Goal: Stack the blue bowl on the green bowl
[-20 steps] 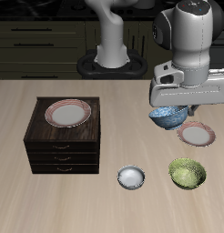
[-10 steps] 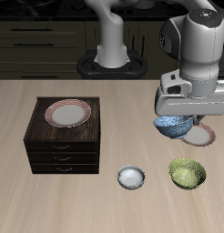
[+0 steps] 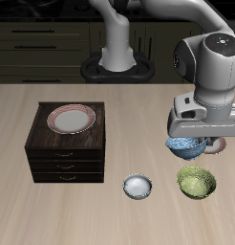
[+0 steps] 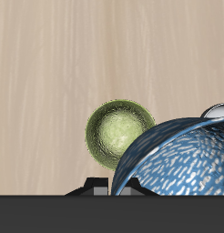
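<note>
My gripper (image 3: 189,137) is shut on the rim of the blue bowl (image 3: 187,147), a mottled blue and white bowl, and holds it in the air just above and slightly behind the green bowl (image 3: 196,182). The green bowl, olive-glazed, sits on the table near the front edge. In the wrist view the blue bowl (image 4: 178,162) fills the lower right of the frame close to the camera, and the green bowl (image 4: 114,129) lies below it on the wood, partly covered by the blue bowl's rim.
A small white bowl (image 3: 138,187) sits beside the green bowl. A pink-rimmed plate (image 3: 72,119) rests on a dark wooden drawer cabinet (image 3: 64,158). Another pink-rimmed plate (image 3: 221,146) lies mostly hidden behind my gripper. The robot base (image 3: 116,57) stands at the back.
My gripper has carried the blue bowl toward the table's front edge and lower, from beside the pink-rimmed plate to just above the green bowl.
</note>
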